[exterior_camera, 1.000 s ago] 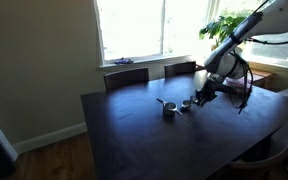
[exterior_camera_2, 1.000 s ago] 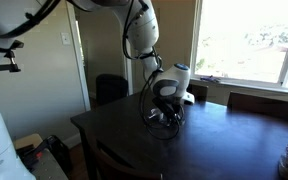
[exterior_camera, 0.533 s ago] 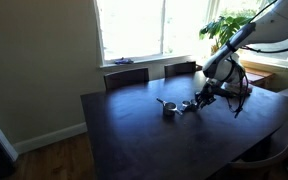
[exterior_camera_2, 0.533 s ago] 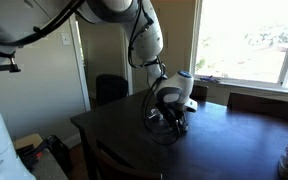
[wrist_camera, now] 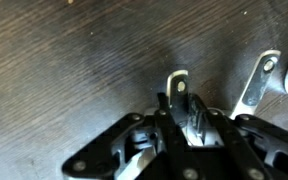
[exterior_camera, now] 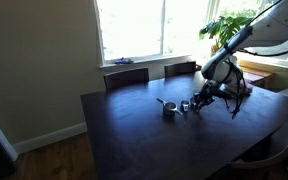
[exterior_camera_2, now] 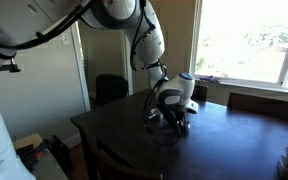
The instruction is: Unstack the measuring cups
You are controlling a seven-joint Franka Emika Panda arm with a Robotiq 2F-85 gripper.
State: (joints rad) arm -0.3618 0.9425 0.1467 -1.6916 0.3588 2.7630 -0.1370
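three measuring cups (exterior_camera: 169, 108) on the table (exterior_camera: 134, 135); gripper (wrist_camera: 181, 102) is open around one handle (wrist_camera: 177, 80).

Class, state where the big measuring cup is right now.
In an exterior view the big cup stands on the far half of the table, before the chairs, picture-left of the small cup at the tool.

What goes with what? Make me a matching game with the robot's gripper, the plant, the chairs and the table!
Things:
1. gripper
2. plant
3. chairs
4. table

Clues:
A. green and leafy
B. carries the measuring cups
C. open around one cup's handle
D. pushed in at the table's far edge

Pairs: 1-C, 2-A, 3-D, 4-B
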